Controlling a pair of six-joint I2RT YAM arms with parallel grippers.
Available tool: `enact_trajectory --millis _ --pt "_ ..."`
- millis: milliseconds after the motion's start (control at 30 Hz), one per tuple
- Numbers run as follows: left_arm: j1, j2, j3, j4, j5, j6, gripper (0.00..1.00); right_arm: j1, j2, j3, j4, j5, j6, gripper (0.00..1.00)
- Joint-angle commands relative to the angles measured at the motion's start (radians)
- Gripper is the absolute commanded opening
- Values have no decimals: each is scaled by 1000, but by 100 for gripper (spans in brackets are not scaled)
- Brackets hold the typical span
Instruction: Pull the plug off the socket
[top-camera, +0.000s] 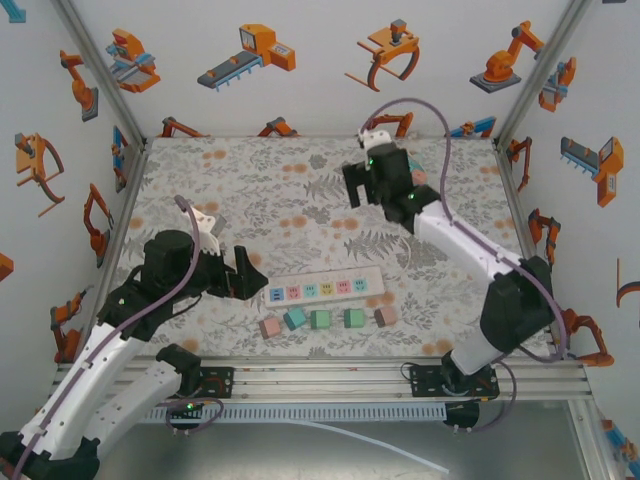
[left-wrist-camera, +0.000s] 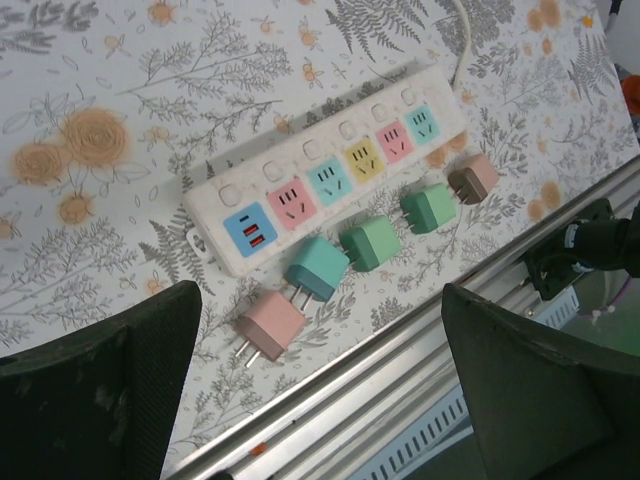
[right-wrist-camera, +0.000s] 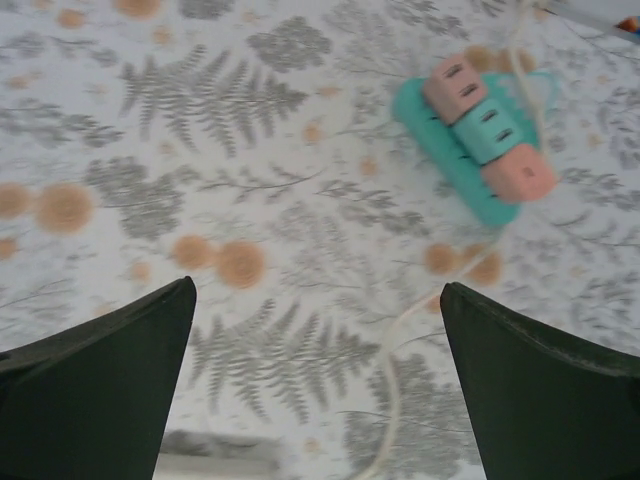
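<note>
Where the bench (top-camera: 300, 210) shows, it is covered edge to edge in pale cloth printed with grey ferns and orange blossoms, matte and flat. White walls (top-camera: 320, 100) on three sides carry orange robot-arm stickers. A ribbed aluminium rail (top-camera: 330, 378) runs along the near edge.

Left end effector (top-camera: 250, 276): fingers (left-wrist-camera: 100, 390) dark, matte, wedge-shaped, spread wide, nothing between them. Just ahead of it lies a white power strip (left-wrist-camera: 330, 170), long, round-cornered, smooth plastic, with coloured faces: blue, pink, teal, yellow, pink, teal. Between strip and rail, a row of five loose plugs (left-wrist-camera: 372, 243) rests on the cloth, blocky and square: pink, teal, two green, one brownish pink. Metal prongs visible on the pink and teal ones. All five lie clear of the strip.

Right end effector (top-camera: 358, 190): fingers likewise parted and empty, hanging above the far part of the bench. Ahead and to its right lies a teal socket block (right-wrist-camera: 430, 140) with three seated plugs (right-wrist-camera: 488, 130) side by side: pink, teal, pink. Slightly blurred. A thin white cord (right-wrist-camera: 400, 330) runs past it across the cloth.
</note>
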Motion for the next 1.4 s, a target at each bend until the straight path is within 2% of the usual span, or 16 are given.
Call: enact_trajectory --millis 0,133,267,400,567,900,1233,1367 --pt "-1 10 13 72 7 79 97 -120 159 175 -217 -124 -208 100" --pt "-1 60 20 88 -10 96 97 -234 383 428 -342 -238 -233 100" --pt "-1 134 40 88 -15 104 97 -294 576 628 -419 -325 -256 100" --pt "-3 193 47 94 -35 104 97 -309 730 771 -444 -312 -285 99" --pt "-3 220 43 103 -47 104 97 -309 818 852 -471 -372 -351 84" --pt "-2 218 31 118 -56 84 97 -285 791 789 -501 -571 -508 46" --pt "-3 140 -4 111 -48 28 97 -157 700 625 -470 -700 -616 28" --pt "-2 90 -20 72 -81 -1 97 -57 639 521 -460 -738 -689 27"
